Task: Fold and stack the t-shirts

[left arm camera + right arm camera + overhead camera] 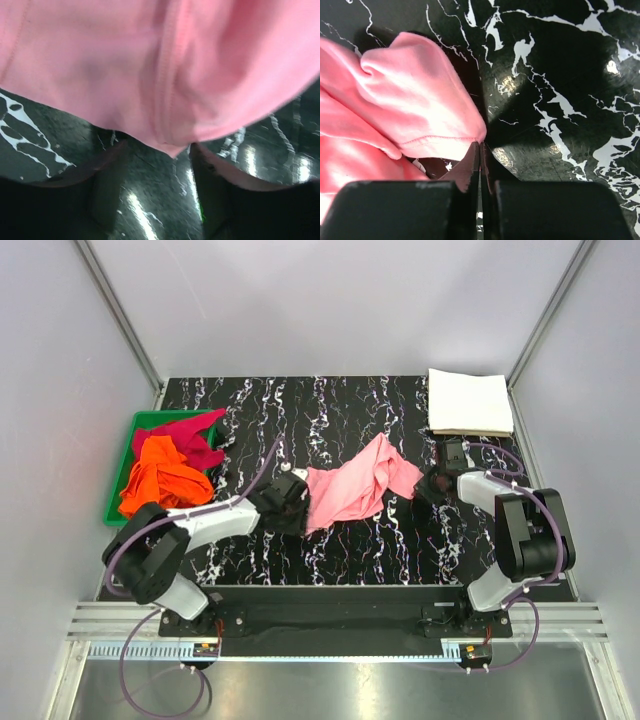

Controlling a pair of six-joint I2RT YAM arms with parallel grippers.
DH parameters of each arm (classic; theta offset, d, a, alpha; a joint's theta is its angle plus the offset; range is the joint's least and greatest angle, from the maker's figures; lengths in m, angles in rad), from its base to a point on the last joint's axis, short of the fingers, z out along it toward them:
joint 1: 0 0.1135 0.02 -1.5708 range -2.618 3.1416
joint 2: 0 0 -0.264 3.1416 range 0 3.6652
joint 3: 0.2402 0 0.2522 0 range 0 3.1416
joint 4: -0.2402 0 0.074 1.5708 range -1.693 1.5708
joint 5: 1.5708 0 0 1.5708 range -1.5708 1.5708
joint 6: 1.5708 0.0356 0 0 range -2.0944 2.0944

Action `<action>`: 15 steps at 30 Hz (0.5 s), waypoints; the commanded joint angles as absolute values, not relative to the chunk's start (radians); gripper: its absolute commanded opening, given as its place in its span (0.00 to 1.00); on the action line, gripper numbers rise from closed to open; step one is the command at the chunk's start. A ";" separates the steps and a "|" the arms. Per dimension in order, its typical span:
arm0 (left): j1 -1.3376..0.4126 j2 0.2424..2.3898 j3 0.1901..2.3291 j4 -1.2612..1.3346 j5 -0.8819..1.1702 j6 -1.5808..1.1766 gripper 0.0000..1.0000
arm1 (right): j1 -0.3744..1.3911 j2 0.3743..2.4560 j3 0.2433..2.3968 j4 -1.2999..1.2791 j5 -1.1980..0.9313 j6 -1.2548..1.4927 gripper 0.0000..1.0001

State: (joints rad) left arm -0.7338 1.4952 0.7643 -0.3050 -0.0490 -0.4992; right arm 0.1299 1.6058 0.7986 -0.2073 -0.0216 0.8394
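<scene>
Pink t-shirt: lies crumpled mid-table between the arms.
Left gripper: stands parted, shirt edge hanging between the fingers.
Right gripper: pressed together, tips touching a hem corner; pinch unclear.
White t-shirt: sits folded at far right.
Orange t-shirt and magenta t-shirt: lie heaped in the green tray.

I am working in a lab robot cell: pale panel walls and aluminium posts are enclosing my black marbled table, a mounting rail lining its near edge.
</scene>
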 commanded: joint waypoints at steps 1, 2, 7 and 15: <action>-0.739 1.537 0.824 -0.261 -0.139 -0.496 0.19 | 0.132 1.588 0.836 -0.206 -0.006 0.816 0.00; -0.738 1.545 0.847 -0.302 -0.190 -0.488 0.08 | 0.126 1.572 0.854 -0.224 0.023 0.798 0.00; -0.671 1.496 1.124 -0.509 -0.345 -0.443 0.00 | 0.103 1.404 1.113 -0.490 0.213 0.723 0.00; -0.508 1.390 1.413 -0.586 -0.177 -0.379 0.00 | 0.067 1.093 1.308 -0.675 0.295 0.666 0.00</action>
